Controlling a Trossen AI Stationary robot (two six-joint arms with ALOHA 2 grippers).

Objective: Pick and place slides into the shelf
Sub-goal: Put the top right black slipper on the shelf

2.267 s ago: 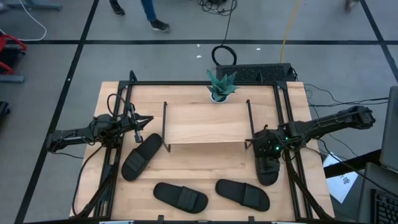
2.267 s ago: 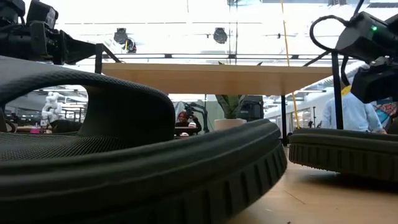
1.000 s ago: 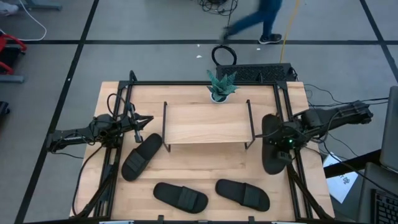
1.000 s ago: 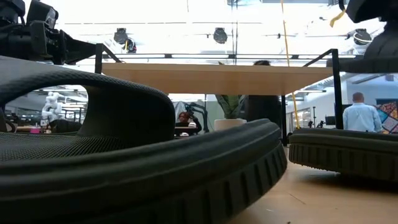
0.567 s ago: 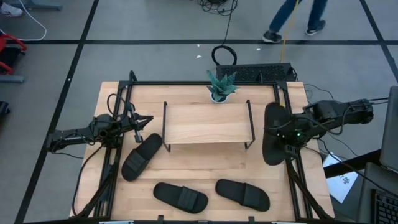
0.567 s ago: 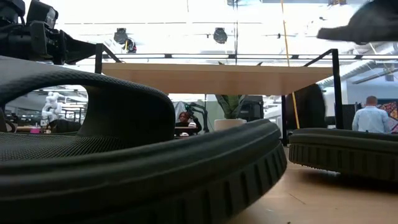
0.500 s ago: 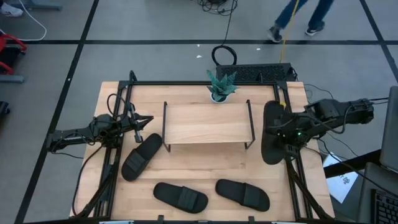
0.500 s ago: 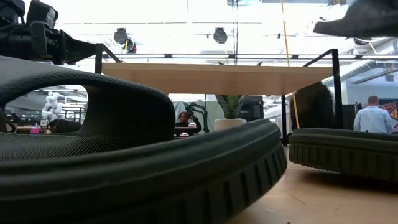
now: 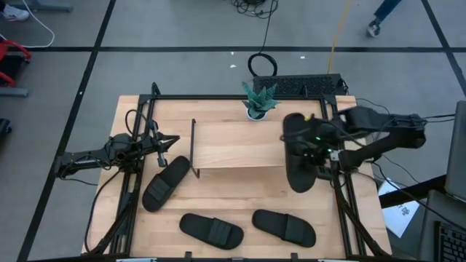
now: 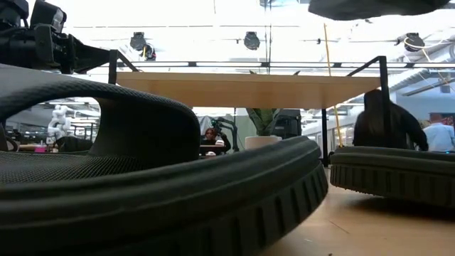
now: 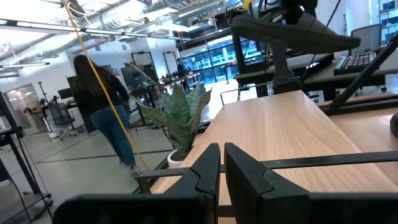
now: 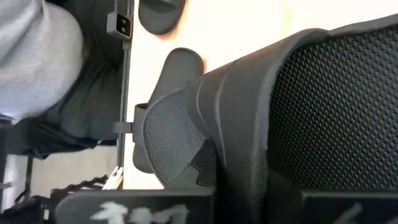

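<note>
My right gripper point(image 9: 316, 151) is shut on one black slide point(image 9: 296, 154) and holds it in the air over the right end of the shelf point(image 9: 233, 144). The low view shows that slide's sole point(image 10: 377, 7) from below, higher than the shelf's top board point(image 10: 249, 89). Three more slides lie flat on the table: one point(image 9: 166, 182) left of the shelf and two point(image 9: 211, 230) point(image 9: 284, 227) along the near edge. My left gripper point(image 9: 172, 140) hovers shut at the shelf's left end, touching nothing. My right gripper holds the slide by one side of its wide ribbed strap point(image 12: 242, 124), coming steeply down from the table's right. The gripper's own body hides where the fingers meet the strap. The slide is lifted clear, roughly level, its length running from the near side to the far side.
A small potted plant point(image 9: 258, 100) stands behind the shelf at the far edge. Dark frame rails point(image 9: 342, 196) run along the table's left and right sides. A person point(image 10: 387, 121) moves in the room beyond the table.
My right gripper has carried the slide up and toward the table's left and far side, from beside the right rail to above the shelf's right end. The slide stays roughly level. My left arm has kept still.
</note>
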